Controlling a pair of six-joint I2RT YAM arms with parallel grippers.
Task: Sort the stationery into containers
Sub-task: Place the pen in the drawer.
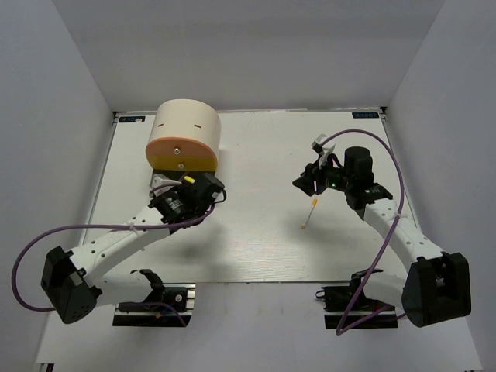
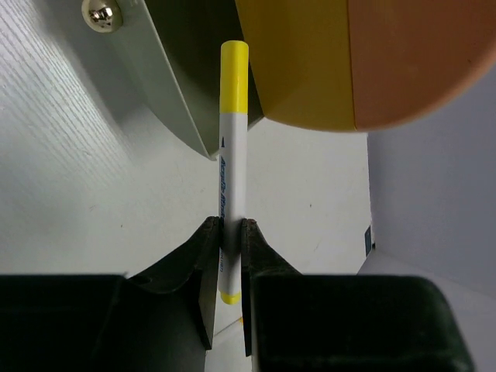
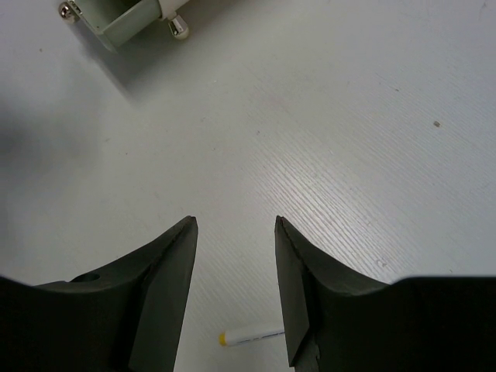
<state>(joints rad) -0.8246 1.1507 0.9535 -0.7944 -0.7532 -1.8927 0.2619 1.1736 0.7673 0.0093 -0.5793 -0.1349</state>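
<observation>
The sorting is unfinished, and no stored piece shows in any view. The left gripper [image 2: 231,232] is clamped on a white plastic marker with a yellow cap [image 2: 233,147]. It grips the lower barrel, so the cap points to 12 o'clock in the left wrist view, right at the front of the cream half-cylinder desk organiser [image 1: 186,124]. The organiser sits at about 11 o'clock on the white wood-grain table [image 1: 256,248]. The cap lies between a pale grey-green curved drawer with a round metal knob [image 2: 167,93] at 11 o'clock and the yellow semicircular drawer [image 2: 302,70] at 1 o'clock, with the orange semicircular drawer [image 2: 418,62] beside that one. I cannot tell whether the cap touches either drawer. I judge this marker close to delivery but not yet released. The right gripper [image 3: 236,225] hangs with its jaws apart and empty above the table, at 3 o'clock of centre. A thin white pen with a yellow-orange tip [image 1: 308,213] lies loose on the board just toward 6 o'clock of it, untouched. The drawers' insides are hidden, so what they hold cannot be told. At least these two pieces are left to place.
</observation>
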